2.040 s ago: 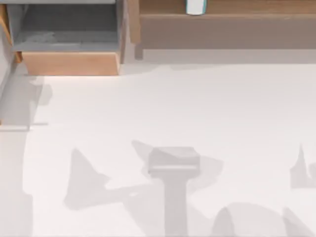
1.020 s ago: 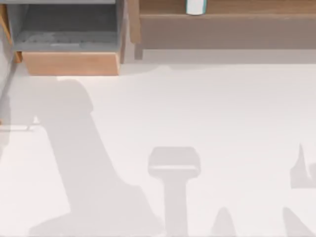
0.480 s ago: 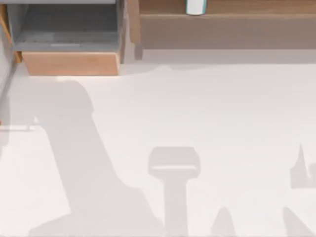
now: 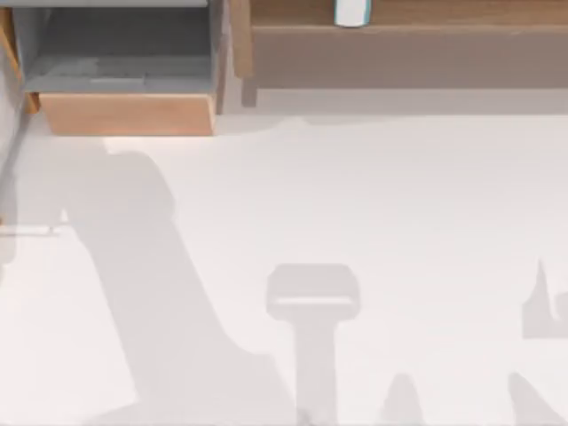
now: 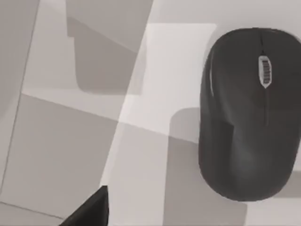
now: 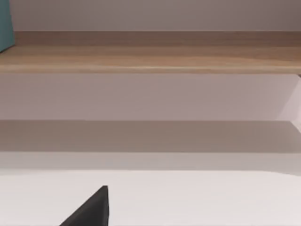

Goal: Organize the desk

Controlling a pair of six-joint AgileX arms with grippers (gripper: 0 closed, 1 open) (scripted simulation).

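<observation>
Hovering my left gripper [image 5: 89, 212] above a black computer mouse [image 5: 248, 113], I see just one dark finger edge in the left wrist view, so I cannot tell whether it is spread or pressed together. The mouse lies flat on the white counter [image 4: 399, 204], beside the gripper rather than under it. Its long axis runs along its body, scroll wheel [image 5: 265, 71] marking the front end. My worry: descending off-centre would nudge the smooth shell sideways instead of gripping it. My right gripper [image 6: 89, 209], state likewise unclear, faces the light-wood shelf [image 4: 408, 35]. The drawer box [image 4: 124, 111] stands open at far left
</observation>
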